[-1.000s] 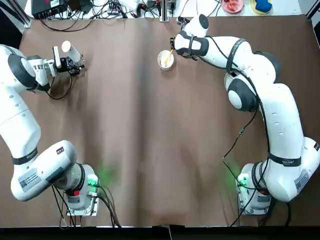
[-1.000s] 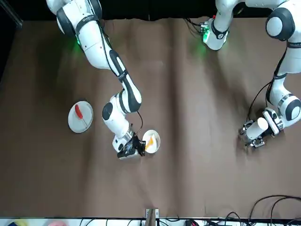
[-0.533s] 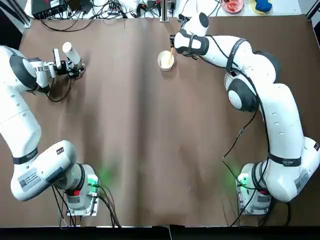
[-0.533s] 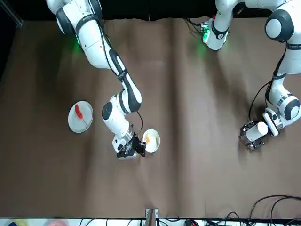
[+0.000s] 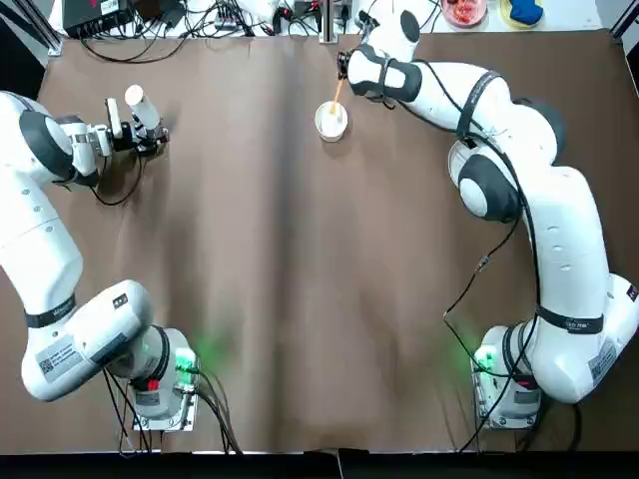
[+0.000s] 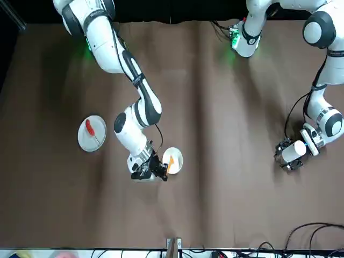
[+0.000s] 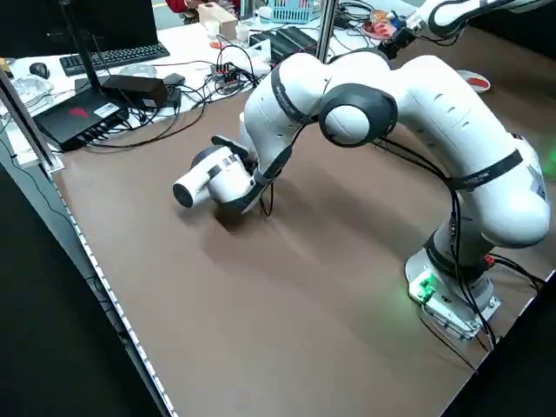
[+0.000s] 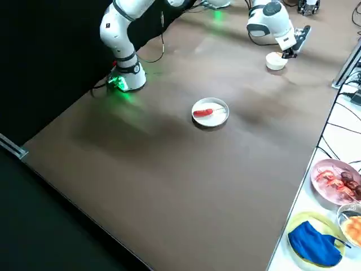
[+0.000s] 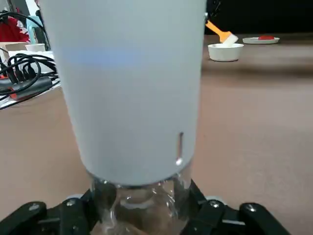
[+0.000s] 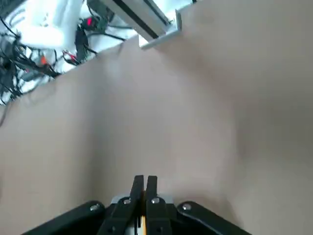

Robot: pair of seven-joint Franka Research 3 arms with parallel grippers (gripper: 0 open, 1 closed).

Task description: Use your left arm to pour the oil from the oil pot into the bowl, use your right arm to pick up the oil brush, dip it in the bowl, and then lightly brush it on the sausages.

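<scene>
While my right gripper [image 5: 343, 76] pinches the yellow-orange handle of the oil brush [image 5: 336, 96] between nearly shut fingers, it has drawn back toward twelve o'clock on the tabletop [image 5: 300, 259] in the top view, so the brush now slants steeply with only its head down in the bowl [image 5: 330, 120]. A second ago that gripper hung just at the bowl's one o'clock side with the brush lying low across the rim; half a second ago it had begun to climb away. I judge the dip to be done or nearly so, and the carry to the sausages [image 6: 89, 127] comes next; that single red sausage lies on the white plate [image 6: 98, 141], well apart from the bowl, out toward my own right side. My left gripper [image 5: 135, 136] is closed around the clear lower body of the oil pot [image 5: 136, 102] at the table's far left, about ten o'clock in the top view. The pot, tilted a second ago, now stands close to upright, so the pouring appears finished.
</scene>
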